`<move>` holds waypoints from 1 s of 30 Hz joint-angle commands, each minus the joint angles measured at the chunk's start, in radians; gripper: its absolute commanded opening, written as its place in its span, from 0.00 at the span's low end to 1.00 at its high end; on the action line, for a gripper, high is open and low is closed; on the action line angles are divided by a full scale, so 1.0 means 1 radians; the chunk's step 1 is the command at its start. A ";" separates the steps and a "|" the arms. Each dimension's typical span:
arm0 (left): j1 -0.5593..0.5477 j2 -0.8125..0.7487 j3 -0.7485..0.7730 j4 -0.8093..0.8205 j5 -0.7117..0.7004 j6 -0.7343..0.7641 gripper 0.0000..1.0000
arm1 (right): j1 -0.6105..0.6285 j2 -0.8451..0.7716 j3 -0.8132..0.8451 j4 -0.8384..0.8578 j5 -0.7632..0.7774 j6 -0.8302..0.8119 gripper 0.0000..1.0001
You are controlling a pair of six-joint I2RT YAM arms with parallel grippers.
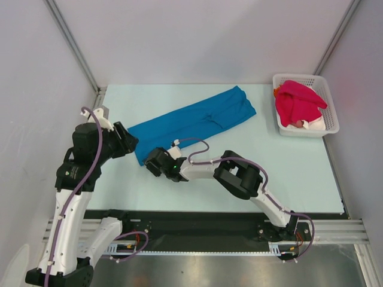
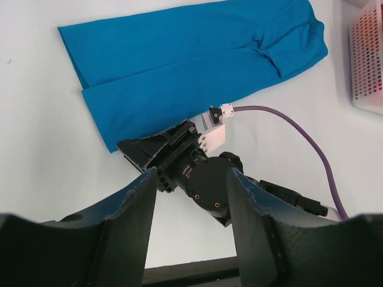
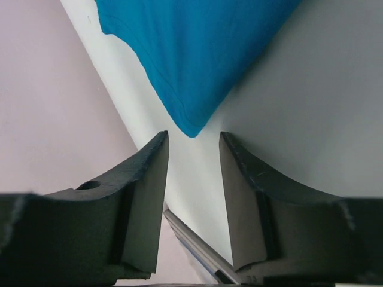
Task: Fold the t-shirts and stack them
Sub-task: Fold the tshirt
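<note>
A bright blue t-shirt (image 1: 197, 119), folded into a long strip, lies slanting across the table from the near left to the far right. My right gripper (image 1: 149, 162) sits low at its near-left corner. In the right wrist view that gripper (image 3: 192, 140) stands open, and the corner of the blue t-shirt (image 3: 197, 54) ends just ahead of the fingertips, with nothing between them. My left gripper (image 1: 128, 143) hovers by the shirt's left end. It (image 2: 191, 179) is open and empty, looking down on the right arm's wrist. A crimson-pink t-shirt (image 1: 297, 101) lies heaped in the basket.
The white lattice basket (image 1: 305, 78) stands at the table's far right corner and also holds white cloth (image 1: 314, 124). Its edge shows in the left wrist view (image 2: 368, 60). A purple cable (image 2: 299, 134) runs along the right arm. Walls close in the left, back and right.
</note>
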 commanded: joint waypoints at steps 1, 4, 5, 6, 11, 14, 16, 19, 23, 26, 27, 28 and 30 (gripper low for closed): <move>-0.007 -0.003 0.039 -0.001 -0.016 0.019 0.56 | -0.002 0.073 0.026 -0.157 0.026 0.062 0.43; -0.007 0.002 0.042 -0.001 -0.022 0.024 0.56 | -0.006 0.087 0.029 -0.180 0.030 0.092 0.34; -0.007 0.001 0.040 -0.003 -0.025 0.026 0.56 | -0.008 0.093 0.031 -0.185 0.020 0.105 0.33; -0.007 0.005 0.042 -0.003 -0.027 0.026 0.56 | -0.014 0.096 0.029 -0.184 0.011 0.105 0.31; -0.007 0.017 0.042 -0.003 -0.027 0.027 0.56 | -0.031 0.104 0.045 -0.196 0.010 0.083 0.29; -0.005 0.020 0.043 0.000 -0.030 0.026 0.56 | -0.040 0.111 0.049 -0.213 0.002 0.074 0.29; -0.007 0.023 0.042 0.002 -0.031 0.026 0.56 | -0.044 0.118 0.051 -0.211 -0.003 0.068 0.29; -0.007 0.027 0.040 0.003 -0.030 0.024 0.56 | -0.051 0.130 0.059 -0.217 -0.009 0.059 0.29; -0.007 0.027 0.040 0.005 -0.034 0.027 0.56 | -0.063 0.136 0.052 -0.214 -0.024 0.031 0.11; -0.007 0.025 0.043 0.002 -0.045 0.036 0.56 | -0.067 0.107 0.020 -0.199 -0.046 -0.002 0.00; -0.005 0.030 0.046 0.002 -0.046 0.038 0.56 | -0.067 0.093 -0.010 -0.184 -0.053 -0.039 0.00; -0.007 0.028 0.046 0.000 -0.050 0.044 0.56 | -0.064 0.075 -0.032 -0.174 -0.062 -0.067 0.00; -0.005 0.039 0.051 0.002 -0.048 0.047 0.57 | -0.061 0.007 -0.117 -0.141 -0.087 -0.152 0.00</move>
